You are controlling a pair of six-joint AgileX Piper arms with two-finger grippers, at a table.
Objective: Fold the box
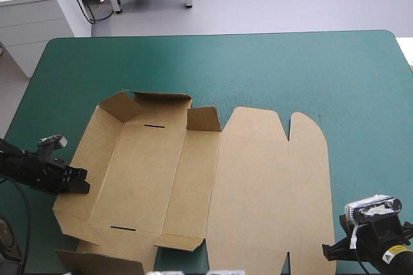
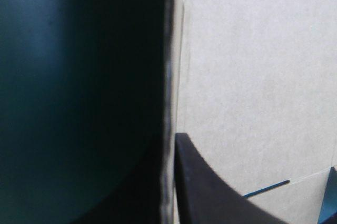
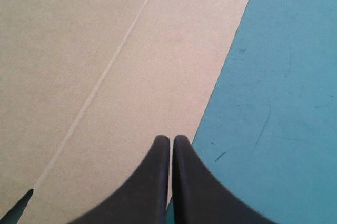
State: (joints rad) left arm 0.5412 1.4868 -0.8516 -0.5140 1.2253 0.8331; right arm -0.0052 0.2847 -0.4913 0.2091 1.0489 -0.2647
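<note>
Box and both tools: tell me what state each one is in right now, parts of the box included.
Box: partly folded, open.
Far wall: raised.
Left wall: tilted up, not yet upright.
Lid: lying flat.
Left tool: shut on the left wall's edge.
Right tool: shut, holding nothing, at the lid's outer edge.

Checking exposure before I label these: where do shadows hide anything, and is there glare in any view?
High view: even light, no glare; the box throws only soft shadow inside its raised walls. Left wrist view: the teal-green cover beside the box's wall is in deep shadow, nearly swallowing one black finger of the left tool. Right wrist view: evenly lit, no glare.
</note>
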